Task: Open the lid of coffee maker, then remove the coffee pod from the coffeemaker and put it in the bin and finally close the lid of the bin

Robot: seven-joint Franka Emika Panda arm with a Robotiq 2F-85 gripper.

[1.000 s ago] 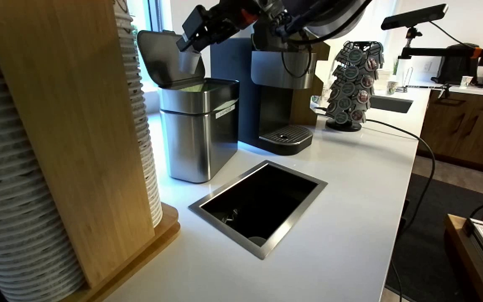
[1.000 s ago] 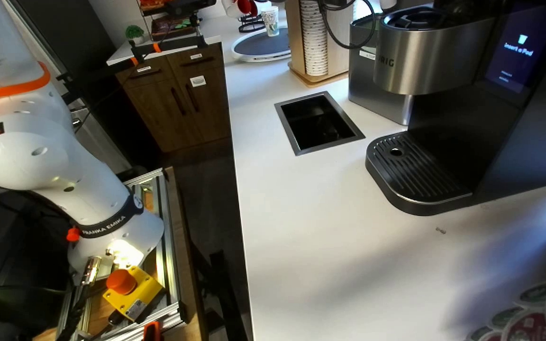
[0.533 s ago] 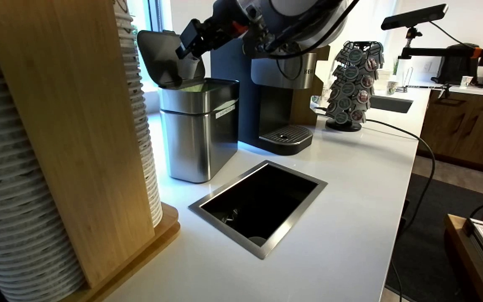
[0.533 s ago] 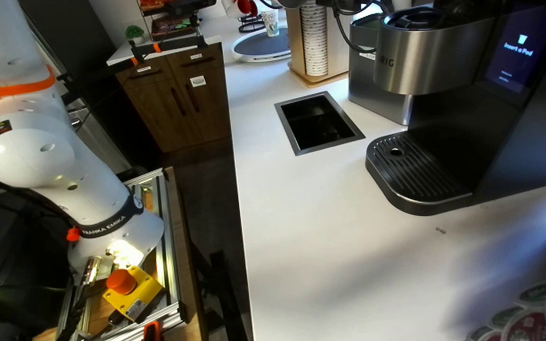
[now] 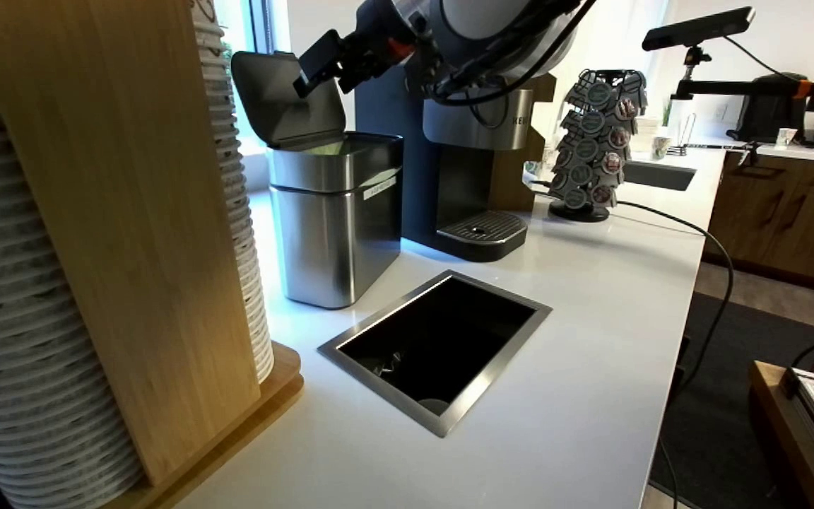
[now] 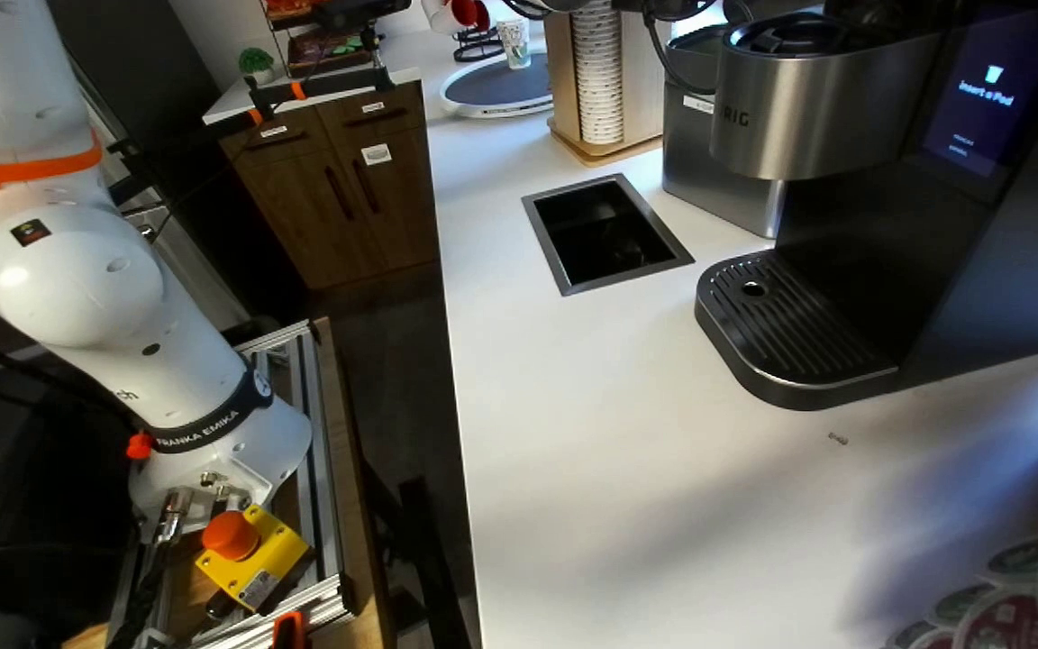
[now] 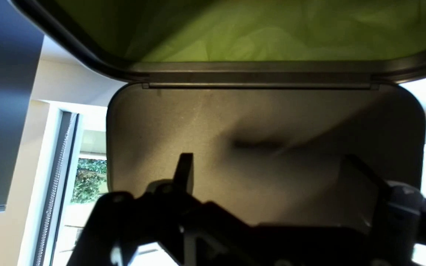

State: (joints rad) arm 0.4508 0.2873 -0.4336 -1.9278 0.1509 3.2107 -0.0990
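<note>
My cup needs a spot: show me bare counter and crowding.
Bare: countertop between Keurig coffee maker, steel-rimmed opening and robot-side edge; another patch between opening and wooden cup holder. Crowded: steel bin beside coffee maker, open gripper facing bin's raised lid.

One coffee maker (image 6: pixel 888 198), one bin (image 5: pixel 315 240), one arm (image 6: pixel 77 261)

The bin has one lid (image 5: pixel 276 106); the coffee maker, one screen (image 6: pixel 978 99). The arm carries one tool (image 7: pixel 268 157) with two fingers (image 7: pixel 184 173). In an exterior view there are two cup stacks (image 5: pixel 39 339), one steel-rimmed opening (image 5: pixel 493 365) and one pod rack (image 5: pixel 580 212), its pods (image 5: pixel 587 150) overlapping too much to count. An exterior view shows one orange button (image 6: pixel 231 535) and one potted plant (image 6: pixel 255 59).
</note>
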